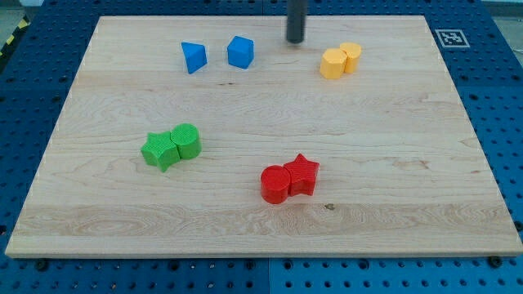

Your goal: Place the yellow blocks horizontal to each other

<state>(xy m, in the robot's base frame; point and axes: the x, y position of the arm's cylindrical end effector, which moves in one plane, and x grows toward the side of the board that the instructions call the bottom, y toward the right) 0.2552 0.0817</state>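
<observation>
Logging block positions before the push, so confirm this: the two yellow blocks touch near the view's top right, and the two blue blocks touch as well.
Not quite. The camera view shows the blue blocks apart, with bare board between them. The yellow blocks do touch near the view's top right.

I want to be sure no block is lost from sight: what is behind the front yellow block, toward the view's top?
Behind the front yellow block, touching it, stands the second yellow block, shifted toward the view's right. Its lower left part is covered. My tip is apart, to their left, hiding only a strip of the board.
</observation>
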